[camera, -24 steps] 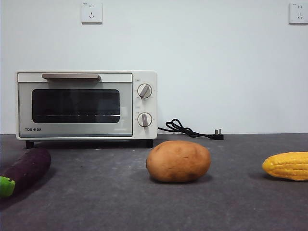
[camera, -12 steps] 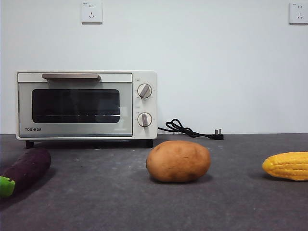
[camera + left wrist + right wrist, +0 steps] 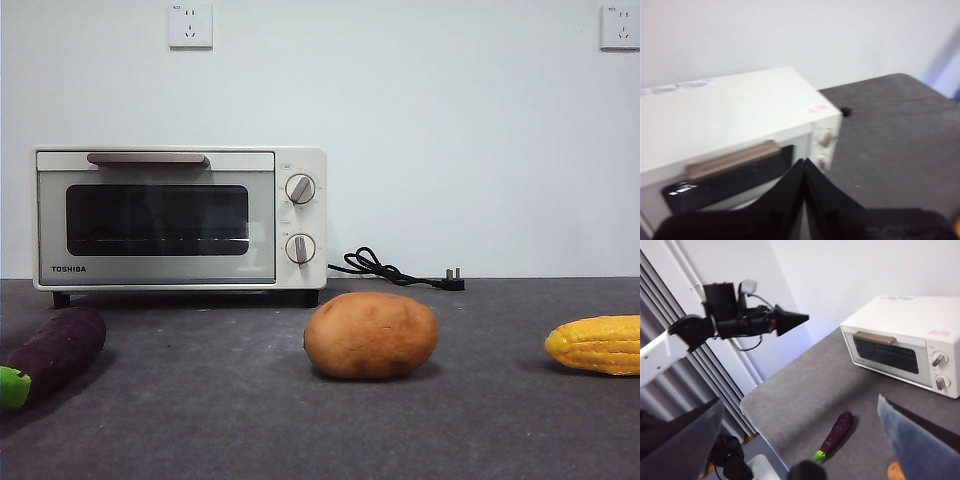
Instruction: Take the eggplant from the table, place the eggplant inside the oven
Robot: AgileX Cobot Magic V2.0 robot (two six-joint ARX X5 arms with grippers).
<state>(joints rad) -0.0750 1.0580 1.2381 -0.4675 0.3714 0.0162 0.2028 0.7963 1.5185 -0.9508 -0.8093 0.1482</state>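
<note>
Behind the scene we see a plain white wall carrying two white sockets, one upper left and one at the upper right corner. In the right wrist view, grey vertical slats line the side.

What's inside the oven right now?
Through the closed oven's dark glass door only the wire rack shows, with nothing visible on it. The rest of the inside is too dark to see.

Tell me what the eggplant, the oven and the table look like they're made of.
Eggplant: probably plastic or rubber, going by its smooth, dull purple skin and flat bright green stem end.
Oven: cream painted metal body, likely, with a dark glass door window and a matte beige handle.
Table: dark grey, matte, mottled surface; the material is unclear.
</note>
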